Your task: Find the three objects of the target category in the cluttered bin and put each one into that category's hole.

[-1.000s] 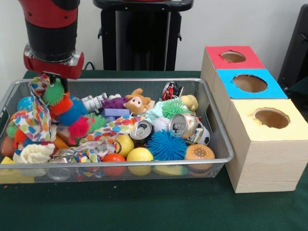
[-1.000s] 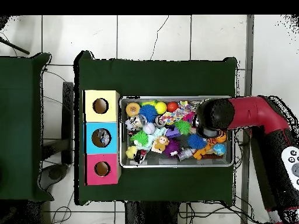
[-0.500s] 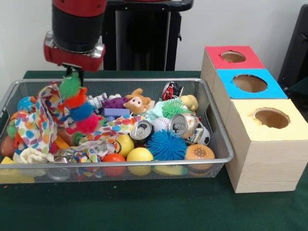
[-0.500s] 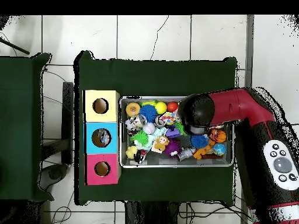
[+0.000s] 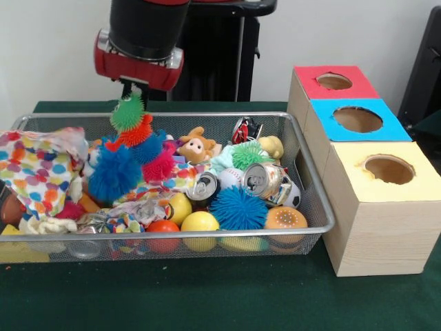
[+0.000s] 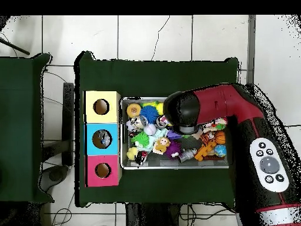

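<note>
The gripper (image 5: 133, 88) hangs above the left half of the wire bin (image 5: 313, 200), clamped on the green top of a string of spiky pom-pom balls (image 5: 134, 141) — green, orange, blue and pink — which dangles from it down into the clutter. A big blue spiky ball (image 5: 114, 172) sits at the string's lower end, beside a polka-dot cloth (image 5: 38, 169) heaped at the bin's left. Another blue spiky ball (image 5: 238, 207) lies near the front, next to 2 crushed cans (image 5: 262, 181) and a yellow ball (image 5: 200, 222). To the right stand 3 boxes with holes — red (image 5: 334, 81), blue (image 5: 358, 118), yellow (image 5: 389, 169). In the overhead view the arm (image 6: 235, 118) covers the bin's middle.
</note>
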Motion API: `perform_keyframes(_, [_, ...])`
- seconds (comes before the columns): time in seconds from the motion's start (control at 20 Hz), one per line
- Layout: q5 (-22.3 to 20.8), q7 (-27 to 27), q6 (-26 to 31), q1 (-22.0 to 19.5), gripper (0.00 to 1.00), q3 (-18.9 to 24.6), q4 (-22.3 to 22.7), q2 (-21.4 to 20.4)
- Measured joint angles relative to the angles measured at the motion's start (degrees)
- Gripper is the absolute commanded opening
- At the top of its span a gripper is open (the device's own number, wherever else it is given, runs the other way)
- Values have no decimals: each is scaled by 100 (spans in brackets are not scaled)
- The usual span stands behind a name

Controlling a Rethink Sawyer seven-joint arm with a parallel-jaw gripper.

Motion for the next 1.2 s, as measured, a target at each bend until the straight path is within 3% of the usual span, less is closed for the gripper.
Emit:
perform_keyframes(0.45, [244, 0, 0, 53, 0, -317, 70, -227])
perform_keyframes(1.2, [282, 0, -73, 123, 0, -745, 129, -252])
